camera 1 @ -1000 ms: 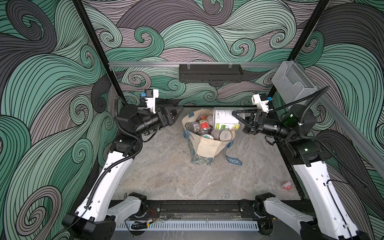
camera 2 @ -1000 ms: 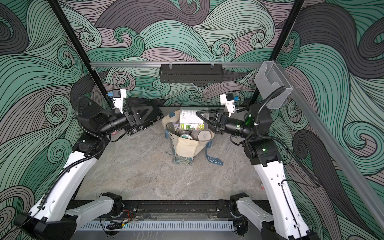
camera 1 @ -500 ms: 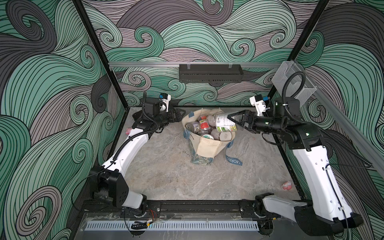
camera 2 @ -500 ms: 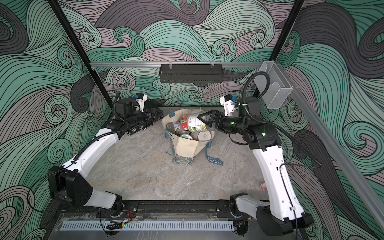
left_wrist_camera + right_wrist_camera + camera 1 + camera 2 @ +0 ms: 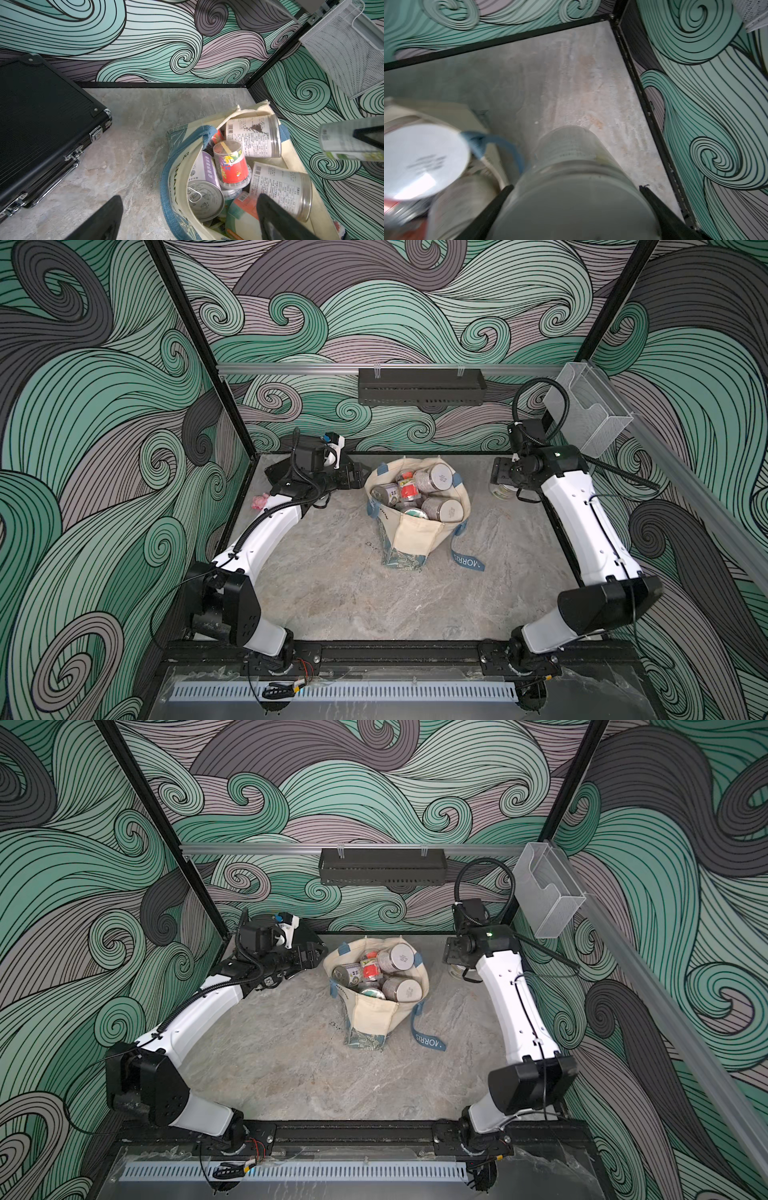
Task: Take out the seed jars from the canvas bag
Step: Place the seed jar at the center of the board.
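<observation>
The canvas bag (image 5: 415, 533) stands open in the middle of the tabletop (image 5: 332, 593), toward the back wall, its blue strap (image 5: 467, 562) trailing out in front. Inside is a heap of jars (image 5: 436, 480), labelled ones with silvery and clear lids, tipped at all angles, with a red jar (image 5: 232, 166) in the middle of the pile.

Over to the right hand (image 5: 575, 187): it's clamped around a clear jar (image 5: 571, 158), gripping the body on both sides. That one is out of the bag, off to its right near the back right corner. It hangs high over the tabletop, its bottom well clear.

The left hand (image 5: 189, 198) is spread wide and holds nothing, straddling the bag's left rim, one side over the mouth, the other over bare tabletop. A black case (image 5: 41, 108) lies flat by the back left corner, apart from the bag, and a pink lump (image 5: 259, 502) sits at the left edge.
</observation>
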`<action>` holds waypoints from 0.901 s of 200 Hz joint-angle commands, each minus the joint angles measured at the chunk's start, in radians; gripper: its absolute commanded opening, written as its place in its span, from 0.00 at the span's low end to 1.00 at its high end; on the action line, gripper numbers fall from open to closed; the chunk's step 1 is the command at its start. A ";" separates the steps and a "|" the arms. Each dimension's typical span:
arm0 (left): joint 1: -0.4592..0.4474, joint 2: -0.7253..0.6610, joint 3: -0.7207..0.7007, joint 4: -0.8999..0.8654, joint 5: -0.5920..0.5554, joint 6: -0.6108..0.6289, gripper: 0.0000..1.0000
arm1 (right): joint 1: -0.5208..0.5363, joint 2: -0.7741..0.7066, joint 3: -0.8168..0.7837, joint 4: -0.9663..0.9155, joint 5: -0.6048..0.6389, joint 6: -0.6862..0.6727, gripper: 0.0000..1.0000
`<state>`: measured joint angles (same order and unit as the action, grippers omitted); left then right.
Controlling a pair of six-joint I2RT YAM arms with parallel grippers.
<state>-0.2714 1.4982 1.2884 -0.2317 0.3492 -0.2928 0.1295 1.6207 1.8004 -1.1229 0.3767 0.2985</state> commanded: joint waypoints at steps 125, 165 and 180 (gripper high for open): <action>-0.011 0.060 -0.002 0.043 0.066 -0.066 0.98 | -0.230 0.594 0.283 0.146 -0.051 0.131 0.78; -0.018 0.085 0.005 0.049 0.095 -0.085 0.99 | -0.244 0.609 0.307 0.143 -0.076 0.129 0.96; -0.023 0.092 0.006 0.049 0.101 -0.088 0.99 | -0.247 0.592 0.306 0.130 -0.070 0.128 0.99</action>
<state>-0.2794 1.5768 1.2797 -0.2035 0.4160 -0.3618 -0.1173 2.2391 2.0792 -0.9779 0.3195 0.4202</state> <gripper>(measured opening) 0.986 0.976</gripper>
